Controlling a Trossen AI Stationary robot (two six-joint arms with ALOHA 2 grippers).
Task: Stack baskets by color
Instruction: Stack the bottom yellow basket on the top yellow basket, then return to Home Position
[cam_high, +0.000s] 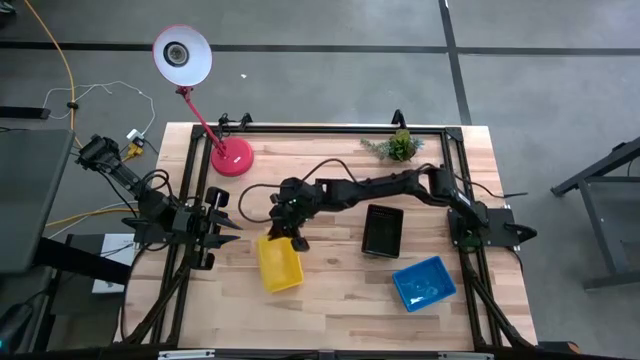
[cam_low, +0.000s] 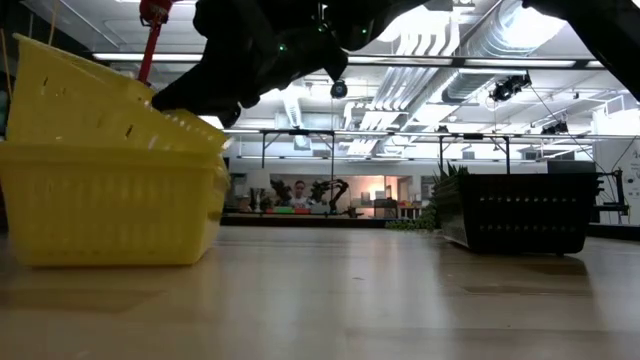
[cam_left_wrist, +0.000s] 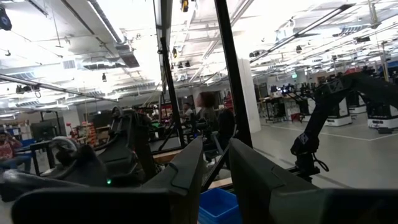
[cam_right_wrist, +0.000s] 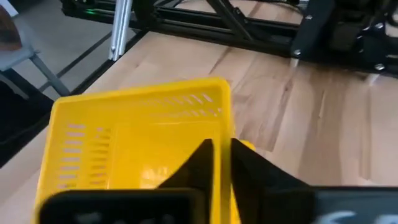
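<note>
Two yellow baskets (cam_high: 280, 265) sit left of centre. The lower one (cam_low: 110, 205) rests flat on the table, and the upper one (cam_low: 90, 90) lies tilted inside it. My right gripper (cam_high: 293, 240) reaches across from the right and is shut on the upper basket's wall (cam_right_wrist: 222, 165). A black basket (cam_high: 383, 230) and a blue basket (cam_high: 424, 283) rest on their bottoms to the right. My left gripper (cam_high: 225, 215) waits open at the table's left edge, raised and holding nothing. My right gripper has the upper yellow basket by the top rim of one side wall (cam_right_wrist: 224, 134). One finger (cam_right_wrist: 196, 165) is inside the basket and the other (cam_right_wrist: 252, 168) outside. The fingers slant down from the table's far right. The basket sits tilted, its underside in the lower yellow basket.
A red desk lamp (cam_high: 230, 155) stands at the far left and a small plant (cam_high: 398, 147) at the far edge. A black frame runs round the table. Bare wood lies near the front edge between the yellow and blue baskets.
</note>
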